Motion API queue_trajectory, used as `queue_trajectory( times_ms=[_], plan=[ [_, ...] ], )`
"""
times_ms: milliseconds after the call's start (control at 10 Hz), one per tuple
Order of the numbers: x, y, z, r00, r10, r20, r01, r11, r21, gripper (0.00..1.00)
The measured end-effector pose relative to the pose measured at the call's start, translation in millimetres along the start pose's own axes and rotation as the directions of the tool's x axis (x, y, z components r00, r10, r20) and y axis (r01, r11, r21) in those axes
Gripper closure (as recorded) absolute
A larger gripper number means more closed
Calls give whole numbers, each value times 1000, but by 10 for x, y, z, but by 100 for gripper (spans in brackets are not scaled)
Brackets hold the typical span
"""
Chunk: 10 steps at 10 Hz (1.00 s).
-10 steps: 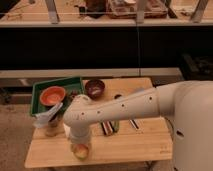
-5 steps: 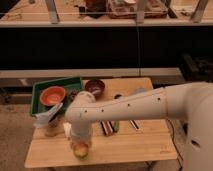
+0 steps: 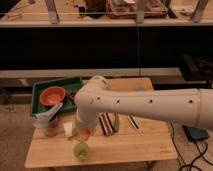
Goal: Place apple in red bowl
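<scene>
Camera view shows 1 big white arm [image 3: 150, 102] reaching across from the right, over a wooden table [image 3: 130, 145]. Arm bends at a bulky elbow, forearm drops twd the front-left of the table. Green tray [image 3: 37, 95] sits at the table's back-left w/ the red bowl [image 3: 53, 95] in it. Between bowl & front edge there's a white-ish item [image 3: 47, 116], hard to tell what. Dark flat packets [image 3: 106, 123] lie mid-table, just right of the forearm. Gripper [image 3: 81, 135] is raised at front-left, and the apple [image 3: 83, 133] shows as an orange-yellow round shape right at its tip; it looks held, but can't confirm grip from this angle. Pale green round thing [image 3: 81, 150] sits just below/in front of it on the table. Step in hand, as I read it: apple grasped and already lifted. Next move needs a clean swing back-left over the tray rim to above the bowl, clearing the white-ish item, then release.
</scene>
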Motion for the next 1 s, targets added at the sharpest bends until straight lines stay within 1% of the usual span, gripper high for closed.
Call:
queue_trajectory(
  times_ms=[100,200,300,400,500,600,700,800,900,1000],
  plan=[
    [246,-122,-127,999,5,-33,-3,999,50,50],
    [451,-254,-187,998,5,-55,0,997,81,50],
    [605,-398,-216,998,1,-70,6,995,103,50],
    [797,-601,-234,996,0,-86,11,992,129,50],
    [1074,-808,-241,995,4,-103,12,988,155,50],
    [1299,-1026,-236,993,2,-115,18,984,175,50],
    [1473,-1206,-217,992,1,-123,23,982,188,50],
    [1766,-1391,-182,991,11,-134,17,978,207,50],
    [2012,-1473,-154,990,20,-143,12,976,219,50],
    [2207,-1520,-133,989,30,-145,5,973,233,50]
  ],
)
